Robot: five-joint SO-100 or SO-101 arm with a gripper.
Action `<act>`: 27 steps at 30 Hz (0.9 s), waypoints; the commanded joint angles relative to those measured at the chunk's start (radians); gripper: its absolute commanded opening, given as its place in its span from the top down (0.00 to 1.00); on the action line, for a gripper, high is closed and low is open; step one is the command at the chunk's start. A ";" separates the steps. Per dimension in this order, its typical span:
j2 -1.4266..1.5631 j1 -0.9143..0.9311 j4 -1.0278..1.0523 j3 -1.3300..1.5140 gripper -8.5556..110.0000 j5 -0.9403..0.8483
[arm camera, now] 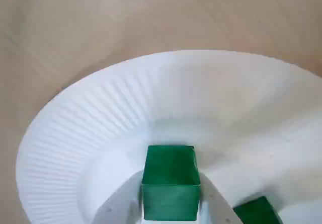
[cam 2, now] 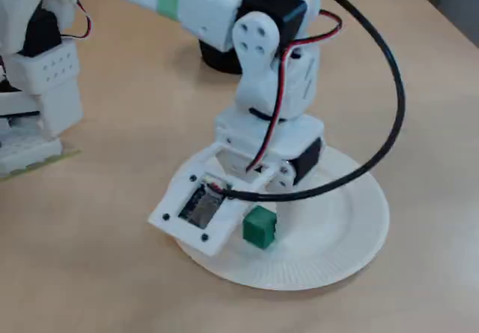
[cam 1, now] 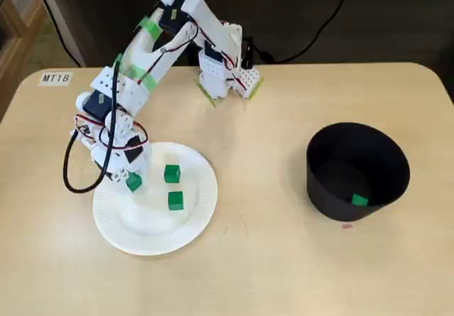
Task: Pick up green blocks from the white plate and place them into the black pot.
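My gripper (cam 1: 132,181) is low over the left part of the white plate (cam 1: 198,216). In the wrist view its two white fingers press on both sides of a green block (arm camera: 171,183), and the plate (arm camera: 100,108) fills the view behind it. A fixed view from the side shows the same block (cam 2: 260,227) at the gripper's tip, just over the plate (cam 2: 352,228). Two more green blocks (cam 1: 172,173) (cam 1: 176,200) lie on the plate to the right of the gripper. The black pot (cam 1: 333,188) stands far to the right with one green block (cam 1: 360,200) inside.
The arm's base (cam 1: 227,74) is at the back of the table, and a black cable (cam 1: 71,167) loops to the left of the gripper. A small label (cam 1: 55,78) sits at the back left corner. Bare tabletop lies between the plate and the pot.
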 commanded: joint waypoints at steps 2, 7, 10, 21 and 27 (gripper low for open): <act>0.281 -0.063 -0.097 -0.026 0.95 -0.025; 0.640 -0.245 -0.319 0.189 0.95 0.064; 0.795 -0.423 -0.365 0.285 0.95 0.106; 1.186 -1.054 -0.687 0.827 0.95 0.202; 1.213 -1.206 -0.931 1.101 0.95 0.186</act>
